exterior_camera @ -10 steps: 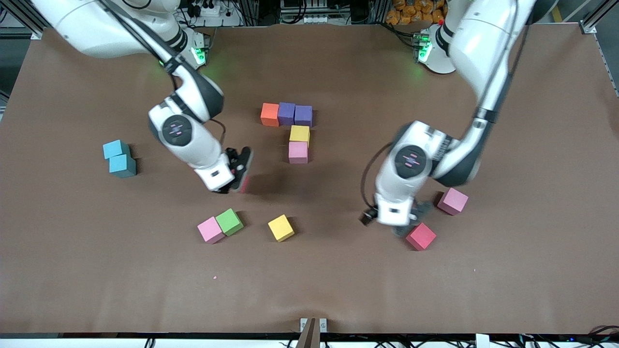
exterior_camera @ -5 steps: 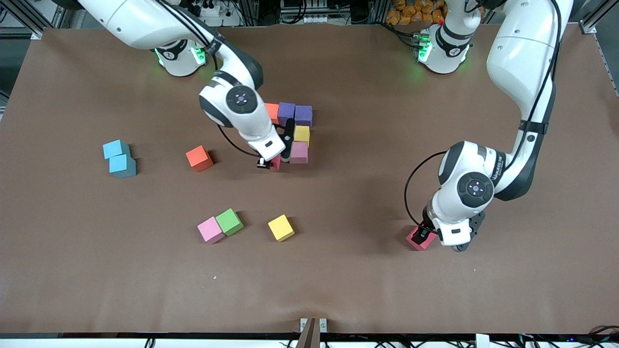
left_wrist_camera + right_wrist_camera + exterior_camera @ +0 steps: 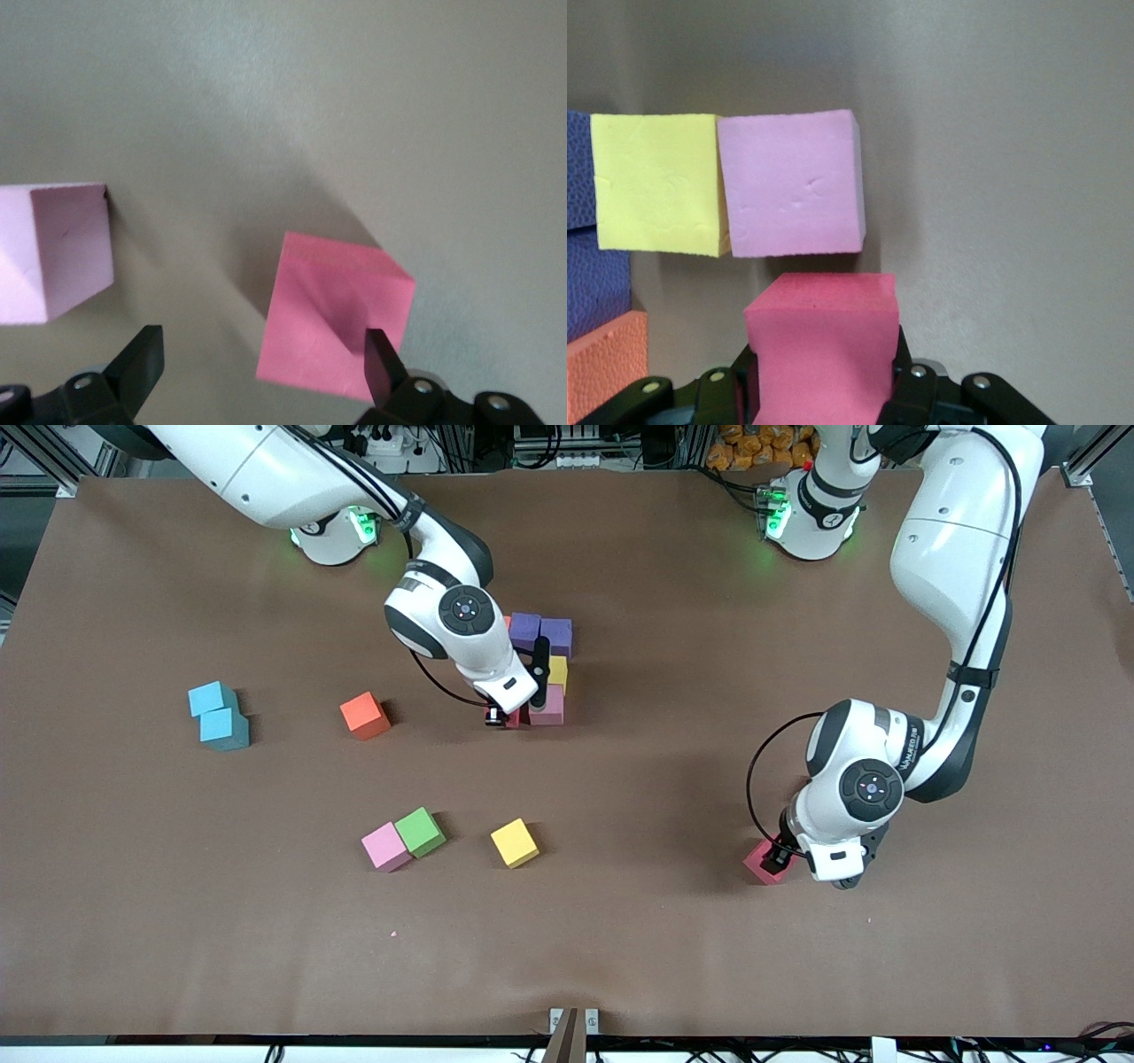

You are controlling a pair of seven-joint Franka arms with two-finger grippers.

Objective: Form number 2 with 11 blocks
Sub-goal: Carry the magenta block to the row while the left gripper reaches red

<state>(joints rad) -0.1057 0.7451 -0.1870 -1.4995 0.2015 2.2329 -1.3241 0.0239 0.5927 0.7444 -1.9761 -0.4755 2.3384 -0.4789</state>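
The started number 2 has an orange block, two purple blocks, a yellow block and a pink block. My right gripper is shut on a crimson block, held low beside that pink block with a small gap. My left gripper is open over another crimson block, which lies partly between its fingers. A pale pink block sits close by, hidden under the left arm in the front view.
Loose blocks lie nearer the front camera: orange, pink, green and yellow. Two light-blue cubes sit toward the right arm's end of the table.
The right gripper carried its crimson block from near the loose orange block to beside the digit's pink block. The left gripper swung over the other crimson block and settled lower.
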